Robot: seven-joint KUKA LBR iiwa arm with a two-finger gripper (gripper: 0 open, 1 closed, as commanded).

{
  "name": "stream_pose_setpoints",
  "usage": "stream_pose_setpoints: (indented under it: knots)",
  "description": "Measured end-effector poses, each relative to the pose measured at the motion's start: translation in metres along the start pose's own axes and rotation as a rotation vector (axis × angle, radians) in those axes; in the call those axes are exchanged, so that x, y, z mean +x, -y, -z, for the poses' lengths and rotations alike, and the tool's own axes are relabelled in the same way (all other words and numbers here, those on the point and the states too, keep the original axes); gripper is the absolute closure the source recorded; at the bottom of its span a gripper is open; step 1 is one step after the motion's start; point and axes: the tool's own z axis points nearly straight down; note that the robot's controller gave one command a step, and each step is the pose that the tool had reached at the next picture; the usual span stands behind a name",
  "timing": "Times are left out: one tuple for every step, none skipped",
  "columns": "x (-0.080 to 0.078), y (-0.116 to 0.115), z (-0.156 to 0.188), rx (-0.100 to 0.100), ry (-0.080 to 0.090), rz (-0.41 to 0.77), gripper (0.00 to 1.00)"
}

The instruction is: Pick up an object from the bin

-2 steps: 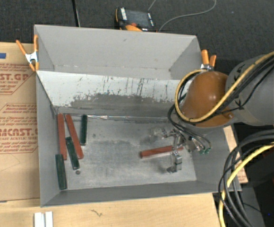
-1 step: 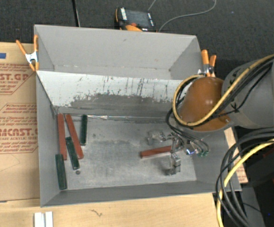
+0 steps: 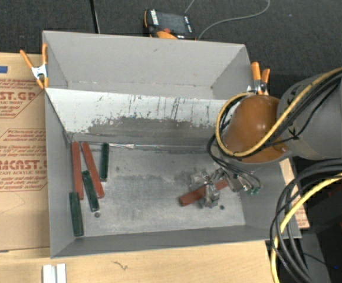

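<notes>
My gripper [image 3: 208, 191] is low over the bin floor at the right, its metal fingers [image 3: 212, 200] down around a reddish-brown flat stick [image 3: 190, 197]. The stick lies slanted on the floor and runs from the fingers out to the lower left, with another bit of the same colour [image 3: 221, 184] showing on their upper right side. I cannot make out whether the fingers are closed on it.
Several more sticks lie along the bin's left side: two reddish-brown ones [image 3: 76, 170] and three dark green ones [image 3: 90, 190], one of them [image 3: 75, 214] near the front left corner. The arm's orange dome and cables hang over the right wall.
</notes>
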Motion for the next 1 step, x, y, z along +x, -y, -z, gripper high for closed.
stream_pose_setpoints:
  knots:
    - [-0.0044, -0.0116, 0.1537, 0.005, 0.009, -0.014, 1.00]
